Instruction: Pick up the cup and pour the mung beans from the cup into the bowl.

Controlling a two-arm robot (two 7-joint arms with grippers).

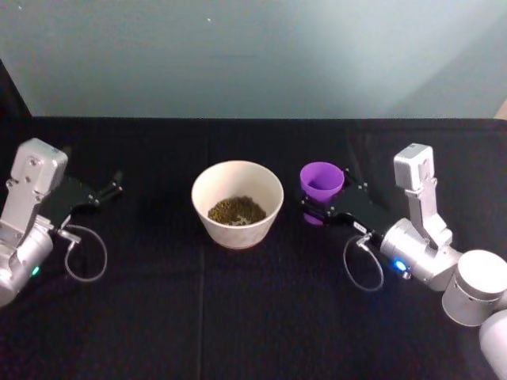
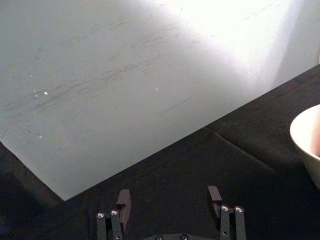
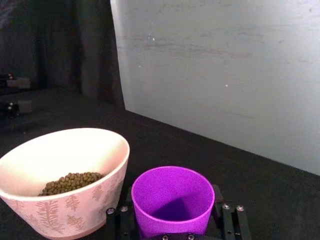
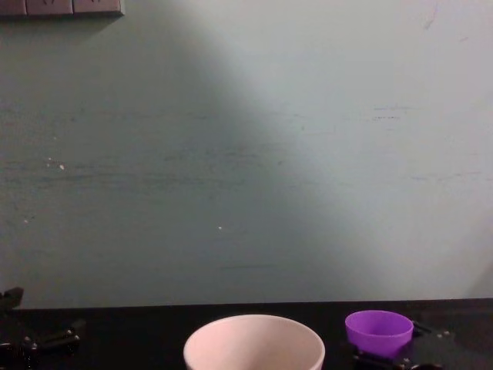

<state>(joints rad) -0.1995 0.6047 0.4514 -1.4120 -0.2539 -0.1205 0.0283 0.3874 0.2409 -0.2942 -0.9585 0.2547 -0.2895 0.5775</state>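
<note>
Here the right gripper releases the purple cup, upright between its opening jaws, just right of the bowl on the black worktop — cup and bowl close but apart. The mung beans lie in the bowl; the cup's interior looks empty. The left gripper rests well left of the bowl — jaws spread, holding nothing.

Cup: smooth purple plastic, slight sheen. Bowl, just beside the cup: smooth off-white, leaf-printed outside. Mung beans in the bowl: matt, granular. Table covering beneath the bowl: matt black cloth, creased. Wall behind the bowl: matt, scuffed.
</note>
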